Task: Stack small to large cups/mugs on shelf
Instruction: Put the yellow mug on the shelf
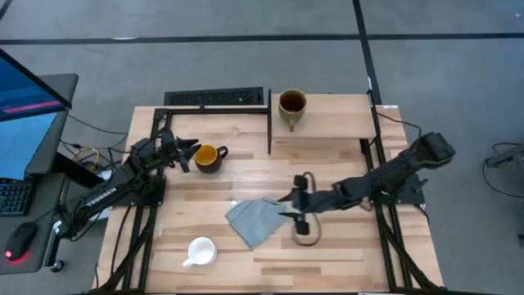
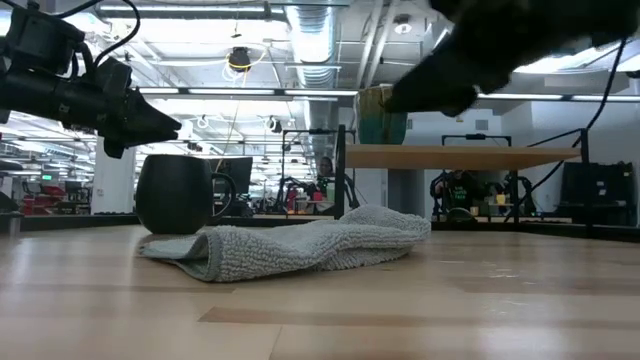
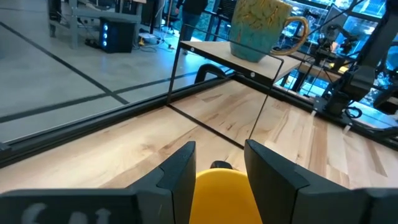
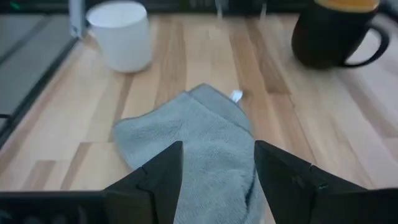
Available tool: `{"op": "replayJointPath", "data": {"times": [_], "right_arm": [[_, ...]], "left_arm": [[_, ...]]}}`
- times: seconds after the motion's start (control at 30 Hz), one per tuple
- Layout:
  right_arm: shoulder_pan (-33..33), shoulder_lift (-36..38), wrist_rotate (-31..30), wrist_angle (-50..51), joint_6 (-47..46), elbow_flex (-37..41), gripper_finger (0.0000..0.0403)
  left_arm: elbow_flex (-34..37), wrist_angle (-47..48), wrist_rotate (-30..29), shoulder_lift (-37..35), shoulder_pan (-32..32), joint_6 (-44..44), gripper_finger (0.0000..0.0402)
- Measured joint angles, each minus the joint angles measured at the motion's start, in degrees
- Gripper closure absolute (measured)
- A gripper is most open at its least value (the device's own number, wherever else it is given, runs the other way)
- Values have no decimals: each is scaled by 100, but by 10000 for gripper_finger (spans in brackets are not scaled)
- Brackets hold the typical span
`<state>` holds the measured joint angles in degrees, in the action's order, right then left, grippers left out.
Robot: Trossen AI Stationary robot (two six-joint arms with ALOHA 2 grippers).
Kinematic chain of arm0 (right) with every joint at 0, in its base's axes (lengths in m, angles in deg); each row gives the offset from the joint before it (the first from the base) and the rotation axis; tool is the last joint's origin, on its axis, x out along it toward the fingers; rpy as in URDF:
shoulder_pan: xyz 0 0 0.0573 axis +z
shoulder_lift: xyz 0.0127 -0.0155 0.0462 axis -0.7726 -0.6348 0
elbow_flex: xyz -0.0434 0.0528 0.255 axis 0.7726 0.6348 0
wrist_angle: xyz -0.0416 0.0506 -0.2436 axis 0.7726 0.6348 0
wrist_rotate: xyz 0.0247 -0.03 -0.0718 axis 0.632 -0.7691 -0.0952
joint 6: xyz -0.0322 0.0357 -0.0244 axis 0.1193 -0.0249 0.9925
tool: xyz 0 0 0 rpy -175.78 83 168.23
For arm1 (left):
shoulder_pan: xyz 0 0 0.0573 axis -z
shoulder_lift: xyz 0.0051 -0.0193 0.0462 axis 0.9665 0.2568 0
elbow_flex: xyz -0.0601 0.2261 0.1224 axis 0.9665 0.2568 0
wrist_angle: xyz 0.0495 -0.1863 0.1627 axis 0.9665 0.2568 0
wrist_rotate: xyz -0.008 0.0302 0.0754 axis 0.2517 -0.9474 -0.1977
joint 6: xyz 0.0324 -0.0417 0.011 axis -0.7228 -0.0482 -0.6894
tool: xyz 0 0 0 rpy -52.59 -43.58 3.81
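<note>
Hovering my left claw [image 1: 190,153], open and empty, beside the dark mug [image 1: 209,157]; next I probably close on its rim, toward the shelf [image 1: 327,123]. Right claw [image 1: 288,206] open over cloth [image 1: 255,220].

dark mug [image 3: 222,193] cut off by left wrist view's edge, olive mug [image 2: 383,116] part-hidden behind an arm

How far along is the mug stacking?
Done: olive mug stands on the shelf. In hand: left gripper is open beside the dark mug on the table, not gripping it. Left: dark mug and white mug both off the shelf. Right gripper hovers open over the cloth.
</note>
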<state>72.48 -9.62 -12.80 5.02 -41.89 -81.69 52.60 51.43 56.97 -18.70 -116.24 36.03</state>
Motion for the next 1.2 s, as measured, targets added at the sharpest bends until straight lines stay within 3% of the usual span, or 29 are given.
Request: {"op": "replayJointPath", "data": {"times": [0.2,0.43,0.63,0.9,1.03,1.2], "right_arm": [[22,677,21,-1313,50,1399,182],[-32,1333,41,-2265,357,2491,182],[-102,1826,40,-3205,361,3352,182],[-102,2125,38,-3463,350,3534,182],[-102,2136,38,-3465,208,3534,182],[-102,2136,38,-3471,-164,3534,182]], "left_arm": [[0,-2,0,0,0,0,274],[0,0,-12,0,0,739,274],[0,4,-191,0,0,828,274],[0,-5,-31,22,1,220,274],[0,-50,409,22,4,-596,274],[-2,-47,437,22,4,-1271,274]]}}
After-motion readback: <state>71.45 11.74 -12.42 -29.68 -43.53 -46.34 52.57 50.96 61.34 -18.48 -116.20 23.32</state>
